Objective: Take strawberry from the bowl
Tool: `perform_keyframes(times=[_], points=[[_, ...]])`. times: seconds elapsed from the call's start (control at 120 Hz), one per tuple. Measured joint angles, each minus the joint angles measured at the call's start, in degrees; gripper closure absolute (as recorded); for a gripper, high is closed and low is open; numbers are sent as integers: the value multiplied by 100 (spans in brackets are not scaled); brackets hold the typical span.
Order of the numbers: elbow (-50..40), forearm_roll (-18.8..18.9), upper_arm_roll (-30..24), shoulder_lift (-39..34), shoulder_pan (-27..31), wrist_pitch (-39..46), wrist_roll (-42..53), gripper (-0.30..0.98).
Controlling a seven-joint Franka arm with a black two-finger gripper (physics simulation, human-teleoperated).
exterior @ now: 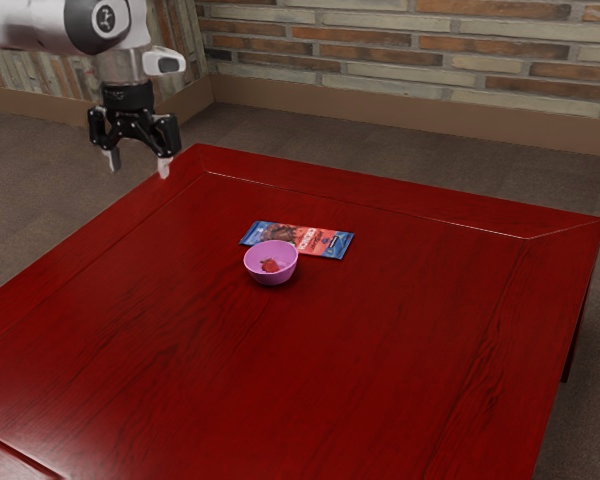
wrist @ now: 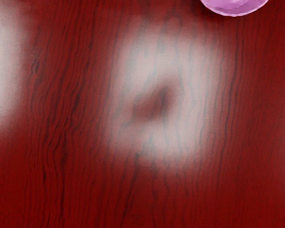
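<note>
In the exterior view my gripper [exterior: 138,170] hangs high near the table's far-left corner, its two pale fingertips spread apart with nothing between them. A red strawberry [exterior: 270,266] lies inside the small pink-purple bowl [exterior: 272,275], which stands upright on the table, toward the exterior view's right from my gripper and lower. Part of the bowl [wrist: 235,8] also appears at the edge of the wrist view; its contents cannot be made out there.
A blue and red snack packet [exterior: 325,242] lies flat on the glossy red table [exterior: 380,340], just behind the bowl. A brick wall with a brown base stands beyond the table.
</note>
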Motion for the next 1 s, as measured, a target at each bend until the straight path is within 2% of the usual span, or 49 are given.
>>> perform_keyframes(times=[0.308,0.733,1.0], points=[[14,-44,-51,118,-88,906,-84,2],[179,-537,-11,1884,77,2696,-1139,2],[405,-848,-160,2590,63,3195,-1584,2]])
